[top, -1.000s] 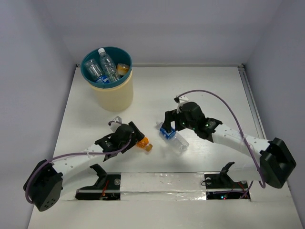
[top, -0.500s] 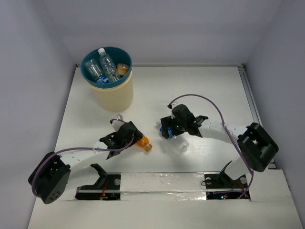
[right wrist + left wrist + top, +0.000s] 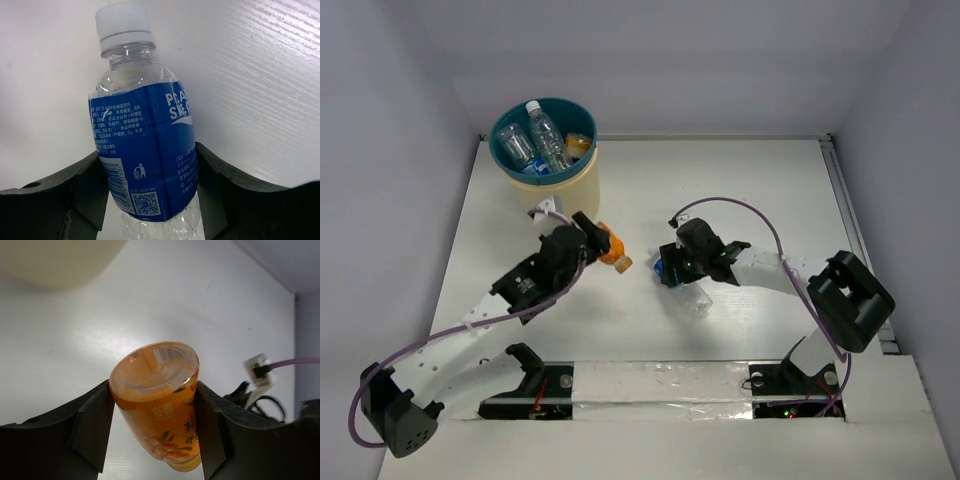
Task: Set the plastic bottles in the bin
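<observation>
My left gripper [image 3: 598, 243] is shut on an orange plastic bottle [image 3: 614, 252], held off the table just in front of the bin [image 3: 560, 200]. In the left wrist view both fingers press the bottle's [image 3: 160, 405] sides, its base facing the camera, at my left gripper [image 3: 152, 390]. A clear bottle with a blue label [image 3: 691, 297] lies on the table. My right gripper [image 3: 670, 266] is down over it. In the right wrist view the jaws of my right gripper [image 3: 149, 152] touch both sides of the label [image 3: 145, 150], white cap pointing away. The teal-rimmed bin holds several bottles [image 3: 546, 137].
The bin's cream wall [image 3: 55, 260] fills the upper left of the left wrist view. The right arm's purple cable [image 3: 760, 215] loops over the table behind it. A taped strip [image 3: 660, 380] runs along the near edge between the arm bases.
My left gripper closed on the orange bottle and lifted it up and back toward the bin. My right gripper came down around the blue-label bottle and its jaws closed in on it.
</observation>
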`<state>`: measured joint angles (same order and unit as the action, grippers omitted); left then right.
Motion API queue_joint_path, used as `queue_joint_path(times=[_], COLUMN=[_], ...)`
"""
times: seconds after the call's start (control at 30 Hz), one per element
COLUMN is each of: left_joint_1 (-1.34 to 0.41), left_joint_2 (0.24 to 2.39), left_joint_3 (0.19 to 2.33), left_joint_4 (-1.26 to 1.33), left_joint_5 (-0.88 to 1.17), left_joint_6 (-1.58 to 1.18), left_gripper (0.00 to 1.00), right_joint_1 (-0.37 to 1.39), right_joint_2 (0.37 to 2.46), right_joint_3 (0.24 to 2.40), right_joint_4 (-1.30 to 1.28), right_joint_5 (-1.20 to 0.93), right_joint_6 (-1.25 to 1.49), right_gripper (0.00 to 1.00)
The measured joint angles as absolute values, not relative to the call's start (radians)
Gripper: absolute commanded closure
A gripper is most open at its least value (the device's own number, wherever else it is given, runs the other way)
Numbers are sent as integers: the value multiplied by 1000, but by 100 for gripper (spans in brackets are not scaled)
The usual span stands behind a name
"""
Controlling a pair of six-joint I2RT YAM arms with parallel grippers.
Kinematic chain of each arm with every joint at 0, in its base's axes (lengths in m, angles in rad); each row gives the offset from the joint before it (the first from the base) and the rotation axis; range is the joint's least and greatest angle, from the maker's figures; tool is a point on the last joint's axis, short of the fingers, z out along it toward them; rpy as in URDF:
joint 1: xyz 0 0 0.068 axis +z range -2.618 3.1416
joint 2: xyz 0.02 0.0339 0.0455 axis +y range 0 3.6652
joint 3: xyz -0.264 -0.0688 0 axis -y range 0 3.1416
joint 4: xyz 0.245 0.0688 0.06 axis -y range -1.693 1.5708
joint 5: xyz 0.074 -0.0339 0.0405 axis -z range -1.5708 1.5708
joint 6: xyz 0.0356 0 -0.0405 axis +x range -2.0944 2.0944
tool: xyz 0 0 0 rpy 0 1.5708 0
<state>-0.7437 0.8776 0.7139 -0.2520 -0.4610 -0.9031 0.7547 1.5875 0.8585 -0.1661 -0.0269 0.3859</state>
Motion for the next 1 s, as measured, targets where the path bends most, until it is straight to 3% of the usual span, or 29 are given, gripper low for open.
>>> queue_joint_path(times=[0.2, 0.47, 0.73, 0.83, 0.87, 1.0], left_joint_1=[-610, -408, -402, -403, -405, -418], left_joint_2=[995, 1390, 1650, 1684, 1686, 1684], left_joint_3=[1130, 1642, 1725, 1694, 1678, 1623], left_joint_4=[-261, -199, -151, -93, -63, 7], left_joint_5=[-506, -599, -754, -801, -811, -845], left_joint_6=[-681, -410, -203, -137, -122, -86], left_gripper=[62, 62, 61, 51, 31, 3], right_joint_1=[755, 755, 755, 755, 755, 755], right_joint_2=[1477, 1333, 1294, 1287, 1284, 1257], right_joint_3=[829, 772, 768, 768, 768, 769], right_joint_4=[-109, -15, 16, 25, 30, 35], right_joint_5=[-58, -98, -130, -141, -146, -172], right_joint_6=[407, 442, 451, 454, 455, 464], right_gripper=[47, 46, 46, 46, 46, 46])
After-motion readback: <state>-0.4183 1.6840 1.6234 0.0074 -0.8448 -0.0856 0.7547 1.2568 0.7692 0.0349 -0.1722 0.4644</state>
